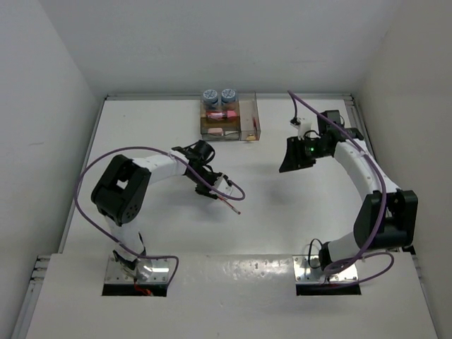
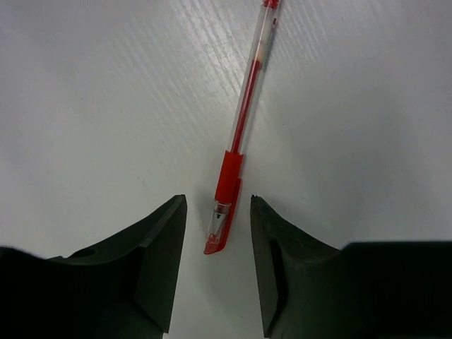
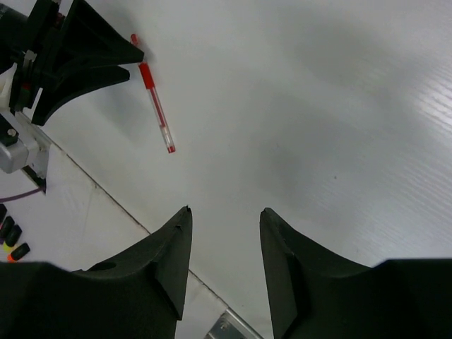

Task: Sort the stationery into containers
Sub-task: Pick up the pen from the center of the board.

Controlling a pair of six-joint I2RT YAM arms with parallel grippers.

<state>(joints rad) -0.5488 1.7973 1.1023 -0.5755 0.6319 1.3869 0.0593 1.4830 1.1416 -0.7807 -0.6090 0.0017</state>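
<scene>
Red plastic is seen between the spread fingers of the left pincer (image 2: 217, 201): one end of a red pen (image 2: 238, 134) is placed in the gap and is touched by neither finger. The pen is laid flat on the white table (image 2: 106, 106), with its barrel pointed away from the pincer. The right pincer (image 3: 224, 212) is held spread and empty, well apart from the pen. The organiser (image 1: 258, 133) is set near the table's far edge.

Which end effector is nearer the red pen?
Left. The left end effector straddles one end of the red pen; the right end effector hangs well apart from it, open.
</scene>
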